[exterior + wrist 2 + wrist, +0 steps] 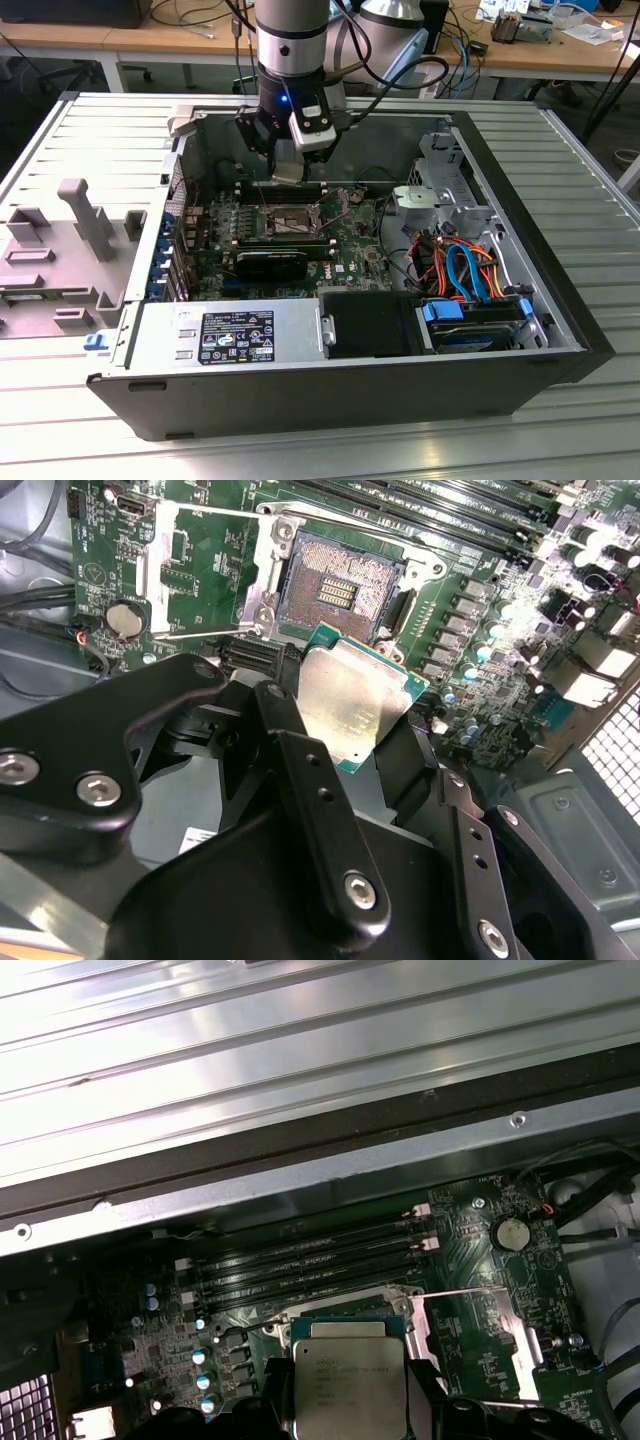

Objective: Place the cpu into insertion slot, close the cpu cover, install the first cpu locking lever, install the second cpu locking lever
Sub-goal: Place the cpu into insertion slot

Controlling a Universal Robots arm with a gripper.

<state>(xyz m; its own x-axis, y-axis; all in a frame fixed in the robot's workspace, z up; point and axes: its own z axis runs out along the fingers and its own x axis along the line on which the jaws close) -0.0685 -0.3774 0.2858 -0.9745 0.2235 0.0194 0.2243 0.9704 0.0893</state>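
My gripper [288, 160] is shut on the cpu [287, 173], a flat square chip with a silver-grey top and a green edge. It hangs a little above the motherboard inside the open computer case. In both wrist views the cpu [350, 705] [348, 1380] sits between the black fingers [285, 730], which grip its two opposite edges. The insertion slot [335, 585] lies open just beyond the chip, its contact field bare. The chip hides most of the insertion slot [340, 1305] in the first wrist view. The cpu cover [205, 575] is folded back beside the socket.
Long black memory slots [310, 1260] run beside the socket. A black card [272, 263], a silver power supply [230, 335], a blue-handled drive bay [470, 320] and orange and blue cables [460, 265] fill the case. A grey fixture [70, 240] stands at the exterior view's left.
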